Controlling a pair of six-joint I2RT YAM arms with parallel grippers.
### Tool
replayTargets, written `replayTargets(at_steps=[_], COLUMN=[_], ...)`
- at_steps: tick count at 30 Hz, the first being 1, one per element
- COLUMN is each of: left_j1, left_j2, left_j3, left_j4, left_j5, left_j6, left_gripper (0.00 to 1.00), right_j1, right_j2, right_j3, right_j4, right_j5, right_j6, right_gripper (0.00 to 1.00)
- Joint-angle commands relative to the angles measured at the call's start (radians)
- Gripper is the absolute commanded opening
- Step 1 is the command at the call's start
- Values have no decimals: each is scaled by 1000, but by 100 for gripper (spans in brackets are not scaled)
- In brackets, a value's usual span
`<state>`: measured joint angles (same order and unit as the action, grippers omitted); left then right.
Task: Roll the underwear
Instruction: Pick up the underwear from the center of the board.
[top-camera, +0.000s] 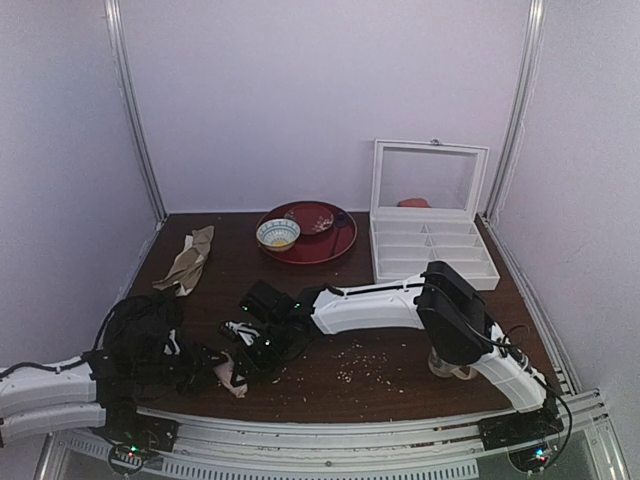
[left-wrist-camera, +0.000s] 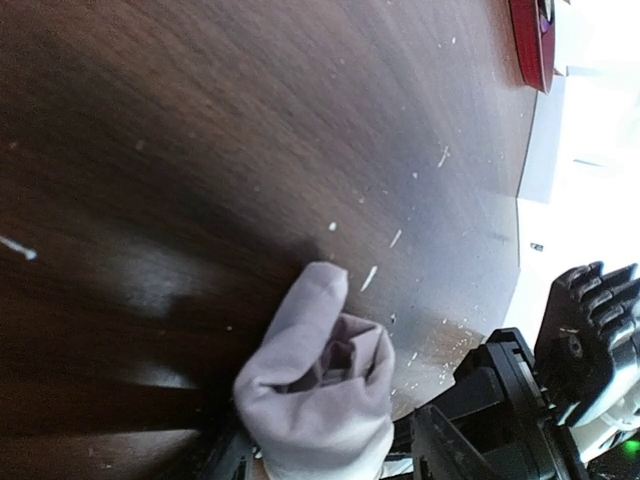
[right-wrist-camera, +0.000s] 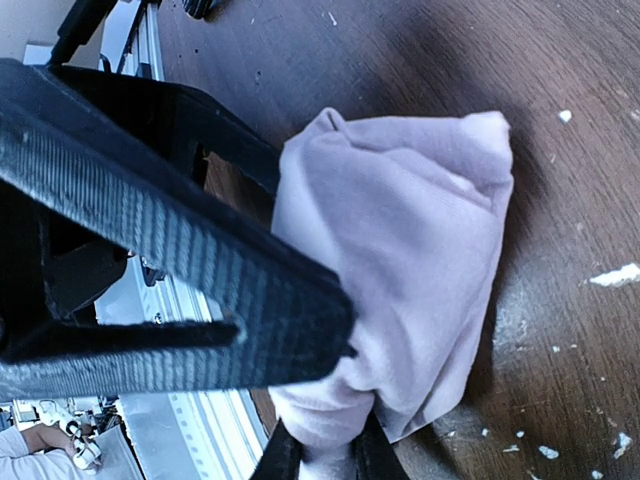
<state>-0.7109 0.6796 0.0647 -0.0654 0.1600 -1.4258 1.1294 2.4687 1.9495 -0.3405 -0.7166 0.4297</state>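
The underwear (top-camera: 233, 375) is a pale pink bundle on the dark table near the front edge. In the left wrist view the underwear (left-wrist-camera: 320, 385) is a loose roll with a hollow middle, lying between the jaws of my left gripper (left-wrist-camera: 330, 452). Those jaws stand open, with a gap on the right side of the roll. My right gripper (top-camera: 262, 345) reaches in from the right. In the right wrist view the right gripper (right-wrist-camera: 345, 400) is shut on the underwear (right-wrist-camera: 420, 230), with the fabric bunched where it is pinched. Most of the left fingers are cut off by the frame's edge.
A red plate (top-camera: 335, 240) with a small bowl (top-camera: 277, 233) stands at the back, next to a white compartment box (top-camera: 430, 255) with its lid up. A beige-olive cloth (top-camera: 188, 260) lies at the back left. Pale crumbs (top-camera: 360, 362) are scattered on the table.
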Motion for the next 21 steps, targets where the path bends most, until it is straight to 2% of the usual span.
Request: replayTargets(at_steps=[1,7,11,14,17,21], left_j1=[-3,-3,-3,-3,-3,-3], left_j2=[82,222,245,226,195,164], left_j3=[1,29,54,53,42,37], left_j4=[51,156,123,94,69,42], left_j5=[3,24,26,13,-3,-19], left_j6=[60,80,100,101,91,89], left_gripper=[76,75,70,60,44,31], right_j1=[0,2,1,2,2,2], right_j2=[84,90,90,91,93,93], right_j3=[-43,-31,-27,-19,-15,-17], right_j4=[-100,-124,-126,-129,-135,-136], right_j5=[74,73,72,72,72,72], right_j6=[-24,-43,-47,-50,-55,-57], right_gripper=[0,0,0,0,0,0])
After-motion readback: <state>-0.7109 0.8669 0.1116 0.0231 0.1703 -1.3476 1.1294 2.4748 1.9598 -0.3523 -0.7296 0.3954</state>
